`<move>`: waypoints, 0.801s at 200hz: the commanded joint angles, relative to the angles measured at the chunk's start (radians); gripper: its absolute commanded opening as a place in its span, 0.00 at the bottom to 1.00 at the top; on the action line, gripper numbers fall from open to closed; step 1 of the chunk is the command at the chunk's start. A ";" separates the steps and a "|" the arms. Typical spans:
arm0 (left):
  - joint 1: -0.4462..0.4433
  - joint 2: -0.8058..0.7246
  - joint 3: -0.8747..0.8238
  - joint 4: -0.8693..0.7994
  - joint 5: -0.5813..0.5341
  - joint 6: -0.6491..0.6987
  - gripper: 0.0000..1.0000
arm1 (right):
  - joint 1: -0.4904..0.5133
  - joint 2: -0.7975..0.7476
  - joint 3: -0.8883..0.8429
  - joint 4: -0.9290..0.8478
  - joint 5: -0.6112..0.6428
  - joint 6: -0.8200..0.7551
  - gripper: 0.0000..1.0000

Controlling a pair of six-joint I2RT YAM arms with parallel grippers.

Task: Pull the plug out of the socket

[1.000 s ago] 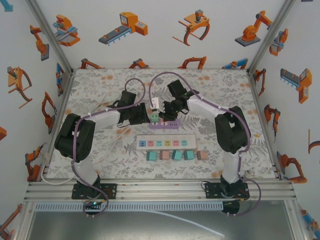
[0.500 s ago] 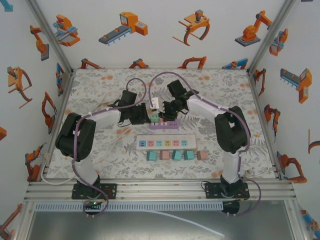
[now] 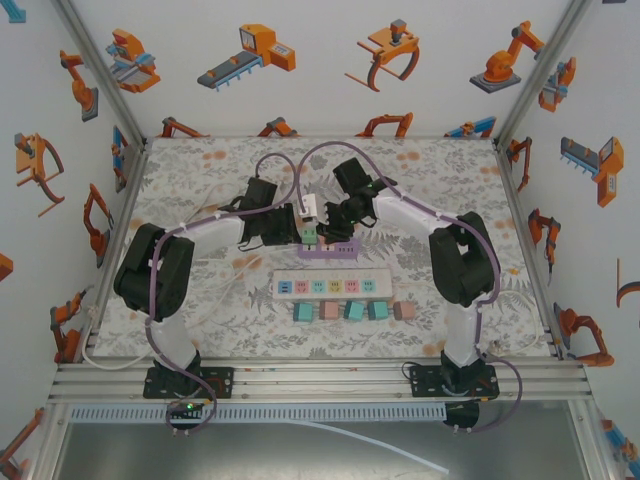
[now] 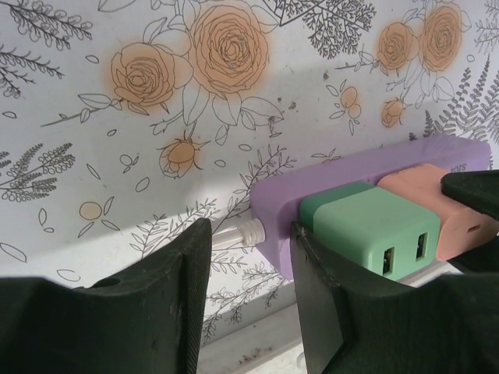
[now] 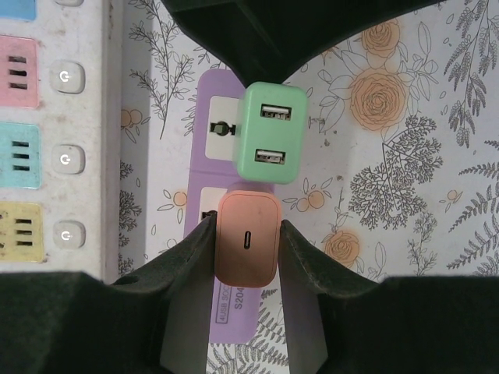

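The right gripper (image 5: pixel 246 232) is closed on the salmon-pink rectangular plastic plug (image 5: pixel 246 261). Its two black fingers (image 5: pixel 187 257) are pressed against the two long sides of the plug, and the plug is seen standing in the lilac plastic socket strip (image 5: pixel 209 101). On the same strip, a mint-green square plastic charger with two ports (image 5: pixel 271 132) is plugged in just beside this plug and touching it.

The left gripper (image 4: pixel 249 234) is placed at the end of the lilac strip, beside the green charger, where a short white cable stub (image 4: pixel 242 232) comes out. Its fingers (image 4: pixel 179 304) are held a little apart, with the stub in the gap between them. Whether anything is pinched cannot be told.

A long white plastic socket strip with coloured outlets (image 5: pixel 86 117) is laid near the lilac one, on the flower-printed table cover (image 4: pixel 117 171).
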 commanded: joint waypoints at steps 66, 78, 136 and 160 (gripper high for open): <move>-0.019 0.088 -0.041 -0.159 -0.146 0.079 0.44 | 0.010 -0.034 0.025 -0.047 -0.052 -0.009 0.17; -0.022 0.089 -0.041 -0.175 -0.153 0.094 0.44 | 0.009 -0.045 0.021 -0.043 -0.051 -0.009 0.17; -0.029 0.096 -0.084 -0.220 -0.167 0.131 0.44 | -0.005 -0.074 -0.030 0.010 -0.066 -0.007 0.17; -0.029 0.120 -0.082 -0.233 -0.174 0.140 0.44 | -0.014 -0.085 -0.047 0.040 -0.088 0.013 0.17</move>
